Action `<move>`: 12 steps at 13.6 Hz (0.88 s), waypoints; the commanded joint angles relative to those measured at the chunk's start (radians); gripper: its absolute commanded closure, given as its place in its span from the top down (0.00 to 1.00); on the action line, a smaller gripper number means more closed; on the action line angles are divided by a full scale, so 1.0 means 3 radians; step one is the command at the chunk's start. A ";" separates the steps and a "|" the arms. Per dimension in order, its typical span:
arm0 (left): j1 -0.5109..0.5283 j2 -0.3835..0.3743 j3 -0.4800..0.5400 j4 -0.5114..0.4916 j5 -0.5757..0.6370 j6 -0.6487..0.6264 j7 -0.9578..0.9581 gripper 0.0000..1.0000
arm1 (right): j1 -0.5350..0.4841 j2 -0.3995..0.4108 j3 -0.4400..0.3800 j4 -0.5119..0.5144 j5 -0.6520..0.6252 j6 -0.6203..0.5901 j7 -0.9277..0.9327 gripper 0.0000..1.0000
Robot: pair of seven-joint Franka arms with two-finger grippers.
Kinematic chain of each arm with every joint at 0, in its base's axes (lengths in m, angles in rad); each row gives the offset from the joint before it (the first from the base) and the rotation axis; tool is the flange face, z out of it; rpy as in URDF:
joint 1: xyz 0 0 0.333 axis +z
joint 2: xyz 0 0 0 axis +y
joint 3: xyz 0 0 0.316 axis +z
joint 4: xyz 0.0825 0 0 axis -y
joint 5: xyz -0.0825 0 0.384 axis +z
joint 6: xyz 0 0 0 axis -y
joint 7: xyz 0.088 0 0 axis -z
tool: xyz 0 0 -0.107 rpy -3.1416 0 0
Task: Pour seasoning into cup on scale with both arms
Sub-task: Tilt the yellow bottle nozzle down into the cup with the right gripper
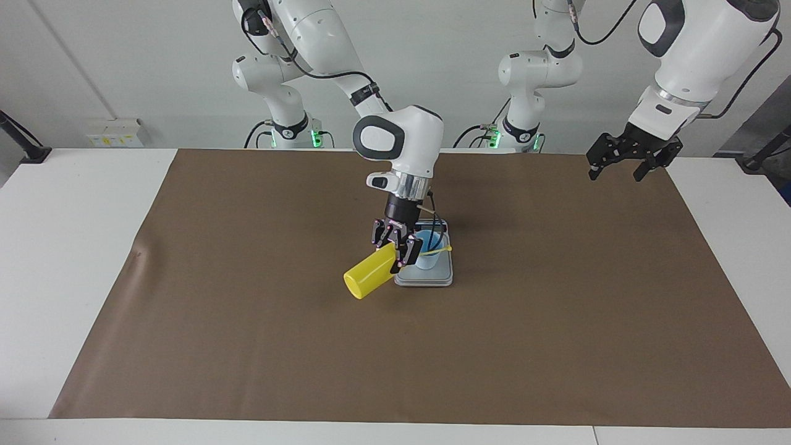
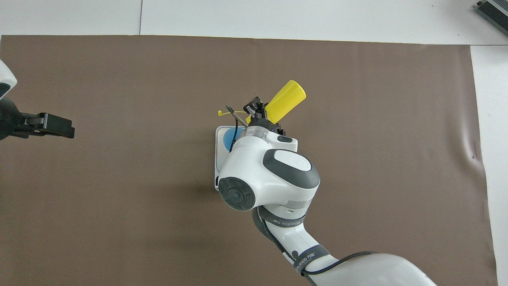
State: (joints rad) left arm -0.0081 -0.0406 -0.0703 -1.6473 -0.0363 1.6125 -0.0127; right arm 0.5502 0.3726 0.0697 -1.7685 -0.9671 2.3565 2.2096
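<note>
Near the middle of the brown mat (image 1: pixel 556 321) spread over the white table (image 1: pixel 74 247), the yellow seasoning bottle (image 1: pixel 369 275) is held tilted in the air by the right gripper (image 1: pixel 395 246), which is clamped around the bottle's upper body just below the nozzle. The bottle's flat base is pointed up and away from the robots, toward the right arm's end of the table, while its nozzle end is lowered and turned toward the light blue cup (image 1: pixel 428 252). The cup is seen standing upright on the silver-grey scale (image 1: pixel 426 279), directly beside the gripper. The bottle's small tethered cap (image 1: pixel 446 249) is carried out on its thin strap across the top of the cup. In the overhead view, the bottle (image 2: pixel 283 101) is shown jutting out from under the right arm's wrist, and the cup (image 2: pixel 229 139) and the scale (image 2: pixel 219 151) are largely covered by that arm. Whether the nozzle tip is over the cup's mouth cannot be told, since it is hidden by the gripper. The left gripper (image 1: pixel 624 165) is held with its fingers spread and nothing between them, raised above the mat's edge at the left arm's end of the table, well apart from the scale.
</note>
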 commanded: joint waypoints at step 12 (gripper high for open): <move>0.0006 -0.0049 0.0040 -0.0057 0.0008 -0.0001 -0.0034 1.00 | 0.0063 0.0149 0.0008 0.0280 -0.0422 -0.0272 0.0069 0.00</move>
State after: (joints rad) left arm -0.0068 -0.0406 -0.0598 -1.6474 -0.0363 1.6116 -0.0130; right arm 0.5691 0.3975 0.0693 -1.7317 -1.0530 2.2985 2.2096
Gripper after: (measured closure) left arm 0.000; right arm 0.533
